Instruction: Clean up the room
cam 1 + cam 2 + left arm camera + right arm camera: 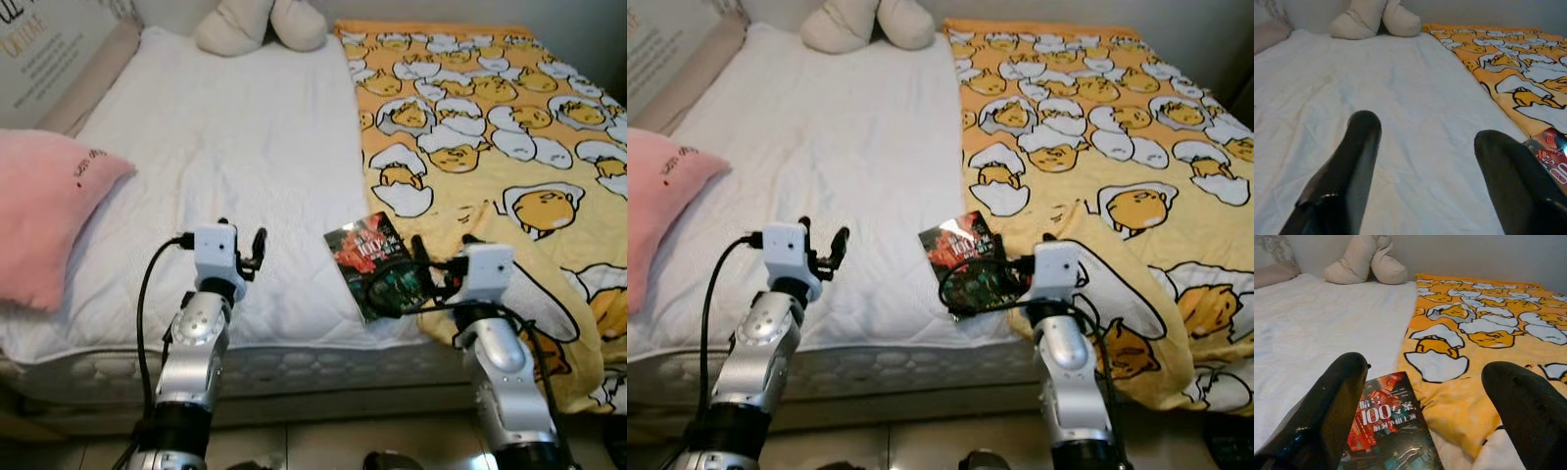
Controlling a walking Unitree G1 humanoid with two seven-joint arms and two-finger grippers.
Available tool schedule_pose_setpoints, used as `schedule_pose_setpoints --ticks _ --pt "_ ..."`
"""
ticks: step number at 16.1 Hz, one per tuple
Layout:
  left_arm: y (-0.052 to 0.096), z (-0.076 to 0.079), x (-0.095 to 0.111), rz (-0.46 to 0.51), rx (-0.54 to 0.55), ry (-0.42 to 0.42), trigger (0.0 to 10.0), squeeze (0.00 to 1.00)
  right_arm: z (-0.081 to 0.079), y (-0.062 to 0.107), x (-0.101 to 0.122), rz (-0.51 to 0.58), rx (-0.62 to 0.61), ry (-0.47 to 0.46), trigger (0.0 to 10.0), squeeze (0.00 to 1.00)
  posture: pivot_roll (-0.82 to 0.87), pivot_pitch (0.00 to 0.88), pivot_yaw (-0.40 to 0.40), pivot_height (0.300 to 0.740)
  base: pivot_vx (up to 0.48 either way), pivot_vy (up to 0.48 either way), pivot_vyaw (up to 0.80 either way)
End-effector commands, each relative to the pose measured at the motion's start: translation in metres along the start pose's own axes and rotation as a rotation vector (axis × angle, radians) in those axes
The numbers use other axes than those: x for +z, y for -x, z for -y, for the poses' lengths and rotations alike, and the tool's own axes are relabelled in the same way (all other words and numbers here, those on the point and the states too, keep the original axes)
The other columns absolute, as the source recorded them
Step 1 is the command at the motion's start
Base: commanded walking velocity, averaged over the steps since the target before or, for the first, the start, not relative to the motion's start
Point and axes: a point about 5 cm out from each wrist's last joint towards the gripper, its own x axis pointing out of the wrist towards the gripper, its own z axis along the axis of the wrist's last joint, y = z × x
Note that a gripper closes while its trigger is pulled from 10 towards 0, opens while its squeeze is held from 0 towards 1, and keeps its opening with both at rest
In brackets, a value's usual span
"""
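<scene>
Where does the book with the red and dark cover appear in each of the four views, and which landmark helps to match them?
Left eye view: book on the white sheet, at the yellow blanket's edge.
Right eye view: book, same spot, beside the right gripper.
Left wrist view: book's corner at the picture's edge.
Right wrist view: book between the open fingers.
Shared landmark: the yellow blanket's edge.

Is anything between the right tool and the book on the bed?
Nothing visible. The right tool is open, just short of the book, which lies flat on the white bedsheet against the yellow blanket's edge.
</scene>
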Motion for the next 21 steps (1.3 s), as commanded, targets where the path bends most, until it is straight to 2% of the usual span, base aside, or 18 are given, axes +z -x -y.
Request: schedule_pose_setpoints --ticks 1,3,4,5,6,10,12,14,15,18,21 --pt "-0.002 0.002 0.004 0.001 -0.013 0.006 10.0 1.00 0.004 0.000 -0.003 -0.010 -0.005 0.015 10.0 0.00 -0.09 0.000 0.019 0.736 0.251 -0.409 0.00" --pt "-0.005 0.003 0.005 0.000 -0.034 0.001 10.0 1.00 0.003 -0.003 -0.003 -0.010 0.001 0.018 10.0 0.00 -0.09 0.000 0.024 0.736 0.270 -0.394 0.00" --pt "-0.007 0.003 0.007 0.000 -0.032 0.019 10.0 0.73 0.006 -0.005 0.000 -0.003 0.000 0.012 10.0 0.00 -0.08 0.000 0.024 0.736 0.296 -0.375 0.00" --pt "-0.009 0.001 0.010 0.001 -0.030 0.008 10.0 0.18 0.004 -0.008 0.001 0.001 0.013 0.014 10.0 0.00 -0.08 0.000 0.023 0.736 0.304 -0.368 0.00" --pt "-0.010 0.000 0.010 -0.001 -0.023 0.011 10.0 0.00 0.004 -0.009 0.000 -0.003 0.016 0.016 10.0 0.00 -0.07 0.000 0.020 0.736 0.300 -0.371 0.00" --pt "-0.010 -0.011 0.012 0.012 0.058 0.009 10.0 0.00 0.000 -0.017 -0.005 -0.046 0.060 0.006 10.0 0.00 -0.04 0.000 0.004 0.736 0.279 -0.092 0.00" --pt "-0.006 -0.022 0.010 0.005 0.114 0.013 10.0 0.00 -0.010 -0.023 -0.015 -0.131 0.129 -0.095 10.0 0.00 -0.01 0.000 -0.001 0.736 0.000 0.000 0.00" --pt "0.002 -0.030 0.011 0.006 0.134 -0.001 10.0 0.00 -0.016 -0.029 -0.019 -0.162 0.163 -0.127 10.0 0.00 0.03 0.000 0.000 0.736 0.000 0.000 0.00" --pt "0.015 -0.038 0.016 0.019 0.130 -0.024 10.0 0.00 -0.020 -0.031 -0.022 -0.168 0.167 -0.118 10.0 0.00 0.06 0.046 0.013 0.736 0.000 0.000 0.00" --pt "0.036 -0.048 0.017 0.002 0.117 -0.078 10.0 0.00 -0.025 -0.029 -0.035 -0.218 0.136 -0.150 10.0 0.00 0.13 0.125 0.031 0.736 0.000 0.000 0.00" --pt "0.060 -0.072 0.030 -0.031 0.136 -0.163 10.0 0.00 -0.021 -0.027 -0.049 -0.271 0.081 -0.124 10.0 0.00 0.20 0.217 0.068 0.736 0.000 0.000 0.00"
